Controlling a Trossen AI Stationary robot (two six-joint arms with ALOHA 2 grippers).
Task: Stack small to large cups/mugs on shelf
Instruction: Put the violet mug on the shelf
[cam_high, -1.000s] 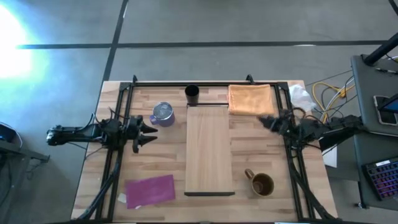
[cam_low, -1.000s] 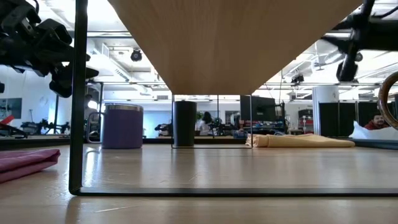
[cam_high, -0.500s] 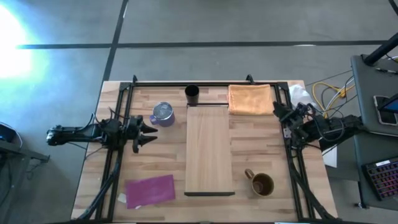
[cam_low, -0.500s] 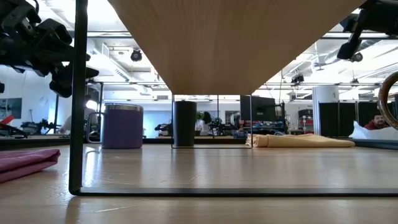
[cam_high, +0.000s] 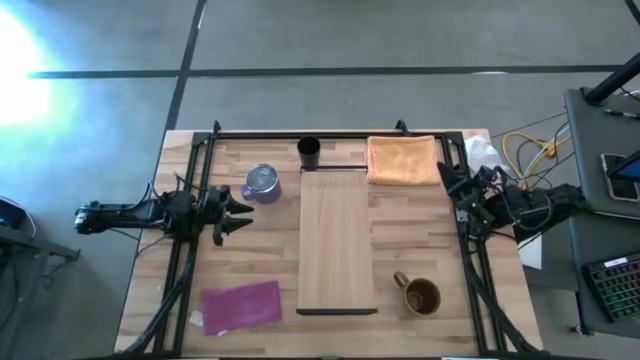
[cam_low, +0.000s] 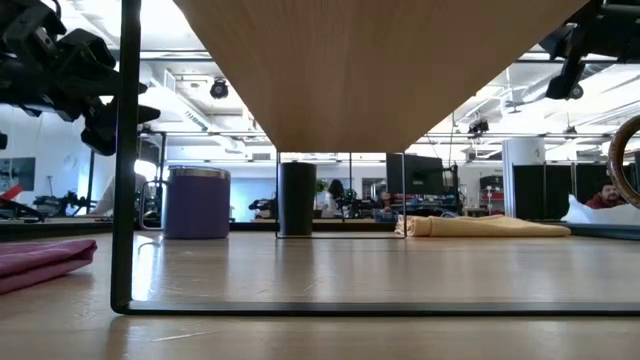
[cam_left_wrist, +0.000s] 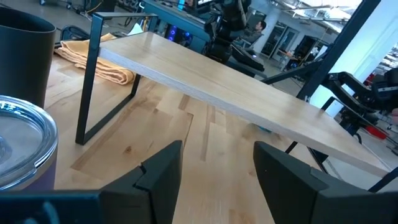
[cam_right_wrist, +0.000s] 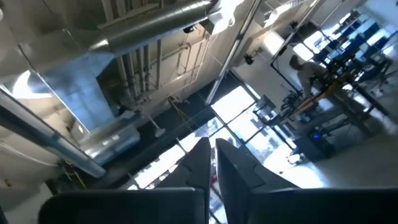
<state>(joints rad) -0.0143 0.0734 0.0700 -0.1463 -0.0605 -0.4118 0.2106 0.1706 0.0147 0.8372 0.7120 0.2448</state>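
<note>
- The left gripper (cam_high: 240, 208) hovers level over the table's (cam_high: 430, 240) left side, jaws spread and empty, pointing at the shelf (cam_high: 338, 240).
- The right gripper (cam_high: 447, 180) sits beside the orange cloth (cam_high: 403, 159), tilted upward, jaws nearly closed, empty.
- The shelf's long axis runs front to back; purple mug (cam_high: 261, 183), black cup (cam_high: 308, 152) and brown mug (cam_high: 419, 295) stand upright around it.

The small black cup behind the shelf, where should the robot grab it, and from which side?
The black cup stands upright with no handle, so probably grip its straight wall with fingers on opposite sides. Come from the left, where the left gripper is open; the shelf crowds its front.
</note>
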